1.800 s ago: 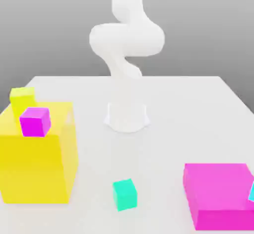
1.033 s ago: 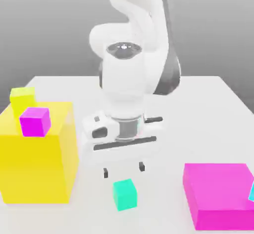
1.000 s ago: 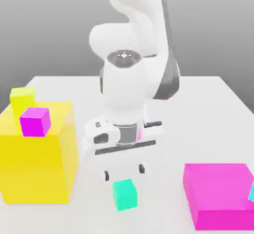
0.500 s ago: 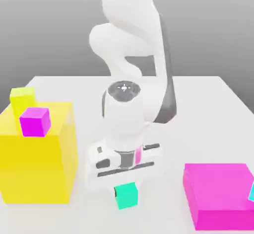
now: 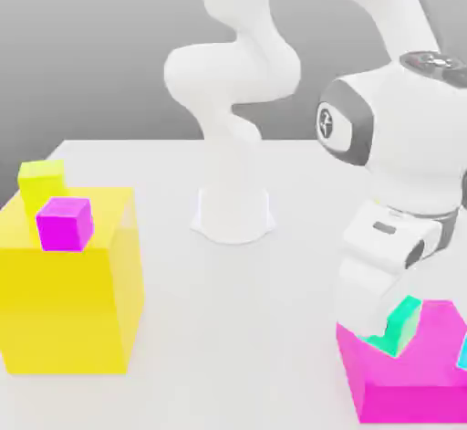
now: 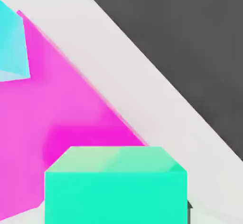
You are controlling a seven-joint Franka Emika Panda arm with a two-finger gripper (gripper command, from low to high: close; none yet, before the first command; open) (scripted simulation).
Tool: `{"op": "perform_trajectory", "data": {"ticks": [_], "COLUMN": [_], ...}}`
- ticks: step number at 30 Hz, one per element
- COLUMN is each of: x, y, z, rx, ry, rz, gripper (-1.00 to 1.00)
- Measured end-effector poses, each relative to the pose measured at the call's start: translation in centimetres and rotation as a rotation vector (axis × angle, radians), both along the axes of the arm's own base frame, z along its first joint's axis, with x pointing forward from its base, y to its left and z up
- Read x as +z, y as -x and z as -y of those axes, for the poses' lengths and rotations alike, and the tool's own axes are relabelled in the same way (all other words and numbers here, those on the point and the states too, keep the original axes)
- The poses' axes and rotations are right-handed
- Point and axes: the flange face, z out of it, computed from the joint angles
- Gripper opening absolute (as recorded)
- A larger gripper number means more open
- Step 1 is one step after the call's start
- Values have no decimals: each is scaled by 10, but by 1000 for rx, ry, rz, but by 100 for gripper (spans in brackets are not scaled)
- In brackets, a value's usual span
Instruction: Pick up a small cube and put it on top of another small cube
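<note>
One teal cube point(image 5: 399, 321) sits clenched in the pincer point(image 5: 388, 328) above the magenta block point(image 5: 420, 378), the light-blue cube point(image 5: 462, 353) just beyond toward the bench's edge.

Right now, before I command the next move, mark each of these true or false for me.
1. The teal cube sits on the bare table. False: the tool holds it above the big magenta block.
2. The light-blue cube rests on the big magenta block. True.
3. The teal cube is already stacked on the light-blue cube. False: they are still apart.
4. A small magenta cube sits on the big yellow block. True.
5. The small yellow cube lies beside the big magenta block. False: it is at the big yellow block, on the exterior view's left.
</note>
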Motion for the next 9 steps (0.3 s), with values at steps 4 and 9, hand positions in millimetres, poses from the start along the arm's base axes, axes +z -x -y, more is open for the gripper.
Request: {"op": "perform_trajectory", "data": {"ticks": [4,9], "x": [1,-28], "y": [9,11], "z": [-61,-65], "rx": [144,154], "ry": [0,0], "rz": [0,0], "gripper": [-100,100]}}
